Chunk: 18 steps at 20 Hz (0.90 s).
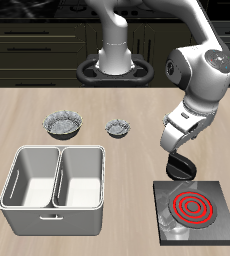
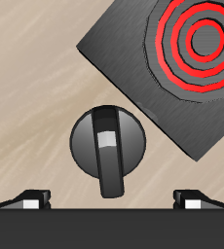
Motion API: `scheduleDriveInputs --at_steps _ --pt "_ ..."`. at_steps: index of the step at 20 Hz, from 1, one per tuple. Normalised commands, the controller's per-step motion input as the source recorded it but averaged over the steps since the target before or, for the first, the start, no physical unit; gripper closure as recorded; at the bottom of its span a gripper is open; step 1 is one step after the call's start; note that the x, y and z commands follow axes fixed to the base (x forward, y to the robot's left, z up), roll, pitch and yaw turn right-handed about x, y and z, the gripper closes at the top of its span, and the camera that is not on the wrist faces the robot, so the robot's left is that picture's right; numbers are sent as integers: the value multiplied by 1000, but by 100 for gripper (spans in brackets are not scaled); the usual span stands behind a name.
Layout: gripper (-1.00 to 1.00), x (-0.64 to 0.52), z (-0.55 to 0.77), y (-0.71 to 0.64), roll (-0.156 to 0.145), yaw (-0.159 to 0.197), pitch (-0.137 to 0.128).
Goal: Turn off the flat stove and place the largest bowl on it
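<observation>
Two camera views are showing a pale wooden table (image 1: pixel 137 110) carrying everything. Largest on it, a double-basin grey metal tub (image 1: pixel 55 180) is sitting near the front edge. Beside it, toward the front corner, the flat dark grey square stove slab (image 1: pixel 199 212) is lying with its concentric ring coils (image 1: pixel 193 207) glowing red, so it is reading as switched on; the wrist view is showing the same red rings (image 2: pixel 197 44) on the slab's corner. Farther back, a wide grey speckled bowl with a fluted, crinkled rim (image 1: pixel 63 123) is standing upright on the bare wood, well apart from the stove, with a smaller grey bowl (image 1: pixel 118 127) just beside it. A third bowl is not showing in either view.

Above the stove's back edge, the white Franka arm (image 1: pixel 199 75) is reaching down, and its two-finger gripper (image 1: pixel 173 172) is hanging over the separate black round knob (image 2: pixel 107 146), which is lying on the wood just beside the slab. The fingertips (image 2: pixel 31 197) are standing wide apart on either side of the knob, released and touching nothing.
</observation>
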Motion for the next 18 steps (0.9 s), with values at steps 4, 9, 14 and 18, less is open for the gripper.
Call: scheduleDriveInputs --at_steps 4,9,14,18 --pt "-100 5 -270 -71 -17 10 32" --pt "-100 -52 -177 19 12 20 24" --pt "-100 -12 -86 32 9 13 10" --pt "-100 -57 -161 47 24 -18 37"
